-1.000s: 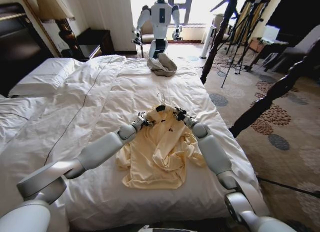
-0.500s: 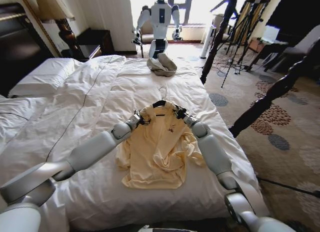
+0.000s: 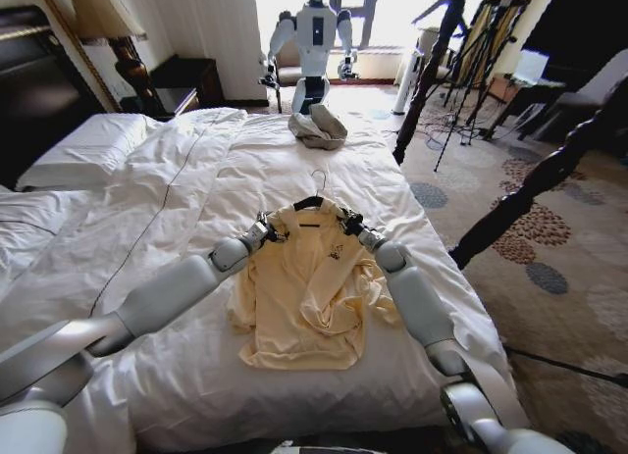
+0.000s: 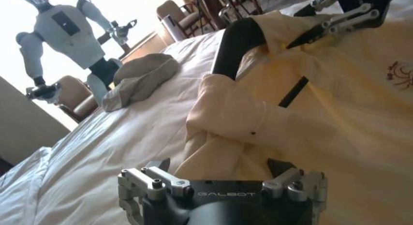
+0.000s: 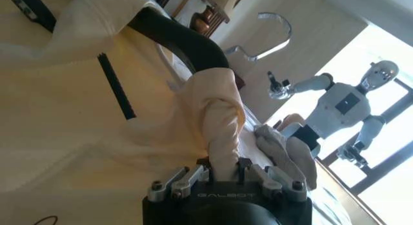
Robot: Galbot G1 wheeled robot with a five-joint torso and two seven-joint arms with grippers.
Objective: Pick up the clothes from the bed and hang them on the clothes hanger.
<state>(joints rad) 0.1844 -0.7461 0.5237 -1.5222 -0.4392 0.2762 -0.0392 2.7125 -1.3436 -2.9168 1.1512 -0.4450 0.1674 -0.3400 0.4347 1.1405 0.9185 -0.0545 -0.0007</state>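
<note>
Since a second ago both arms have carried the collar end of the cream-yellow top (image 3: 314, 277) slightly farther up the bed (image 3: 147, 209), with the black clothes hanger (image 3: 316, 201) inside its neckline. Left gripper (image 3: 266, 227) has its fingers spread around a bunched shoulder fold (not visibly pinching it). Right gripper (image 3: 350, 223) is clenched on the opposite shoulder fold. A grey-beige cloth bundle (image 3: 317, 127) lies well apart near the bed's far edge.
</note>
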